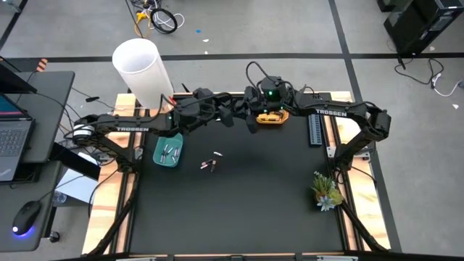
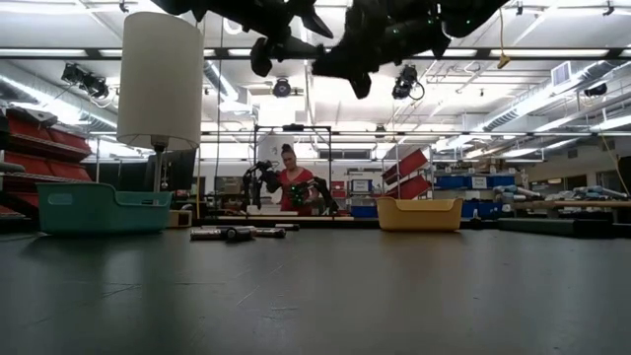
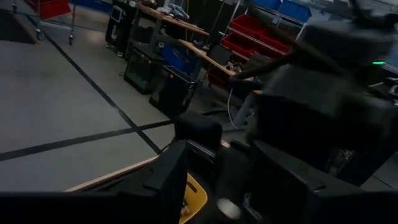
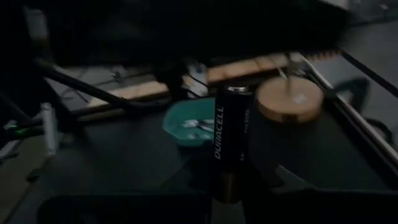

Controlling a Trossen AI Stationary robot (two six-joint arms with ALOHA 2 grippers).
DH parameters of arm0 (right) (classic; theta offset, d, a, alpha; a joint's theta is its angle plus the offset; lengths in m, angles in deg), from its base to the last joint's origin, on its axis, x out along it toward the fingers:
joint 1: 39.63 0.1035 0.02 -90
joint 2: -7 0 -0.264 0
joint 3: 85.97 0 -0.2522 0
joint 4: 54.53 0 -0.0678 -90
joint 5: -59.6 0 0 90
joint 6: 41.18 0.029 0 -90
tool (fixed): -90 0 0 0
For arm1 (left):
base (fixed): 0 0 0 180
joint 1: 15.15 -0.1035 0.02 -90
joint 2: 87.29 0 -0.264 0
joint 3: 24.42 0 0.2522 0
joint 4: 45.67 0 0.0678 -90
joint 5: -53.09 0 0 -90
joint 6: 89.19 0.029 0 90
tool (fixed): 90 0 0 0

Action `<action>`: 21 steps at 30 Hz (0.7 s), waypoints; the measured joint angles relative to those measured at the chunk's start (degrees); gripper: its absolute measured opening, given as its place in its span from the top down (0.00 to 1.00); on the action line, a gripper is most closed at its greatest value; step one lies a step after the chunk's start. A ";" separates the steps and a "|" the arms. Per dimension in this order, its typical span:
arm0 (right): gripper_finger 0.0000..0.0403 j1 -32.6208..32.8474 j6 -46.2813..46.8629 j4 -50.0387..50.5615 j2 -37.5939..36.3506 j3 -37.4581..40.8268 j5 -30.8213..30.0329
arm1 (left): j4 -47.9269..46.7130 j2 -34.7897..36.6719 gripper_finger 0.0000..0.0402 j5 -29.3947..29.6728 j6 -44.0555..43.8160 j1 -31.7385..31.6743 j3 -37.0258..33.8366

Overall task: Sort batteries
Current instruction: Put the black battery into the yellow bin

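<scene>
Right tool [image 4: 229,186] clamps a Duracell battery [image 4: 231,140]; teal tray [image 1: 167,151] holds batteries.

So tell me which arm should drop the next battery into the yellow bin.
Right. The right gripper is shut on a Duracell battery and hangs near the yellow bin. The left gripper is open, holding nothing that shows.

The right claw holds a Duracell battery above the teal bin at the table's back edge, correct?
Not quite. The right claw does hold the Duracell battery, but over the yellow bin, not the teal bin, which sits far to the left. The high view shows this.
</scene>
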State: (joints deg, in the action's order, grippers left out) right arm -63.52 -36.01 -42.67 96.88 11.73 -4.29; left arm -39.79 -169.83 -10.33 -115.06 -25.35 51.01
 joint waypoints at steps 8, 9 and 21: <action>0.87 -5.47 -5.05 11.26 0.00 -0.02 -3.91 | -1.38 0.42 0.53 0.07 -0.39 0.02 0.00; 0.87 -6.24 -5.70 12.87 0.00 -0.02 -5.17 | -1.38 0.42 0.53 -0.28 -0.68 0.04 0.00; 0.87 -13.39 -8.87 25.19 0.97 0.00 -18.04 | -1.27 0.40 0.53 -1.82 -1.79 0.15 0.00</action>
State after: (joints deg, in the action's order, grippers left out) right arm -76.91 -44.88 -17.48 97.85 11.74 -22.33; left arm -41.06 -169.44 -12.16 -116.85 -25.20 51.01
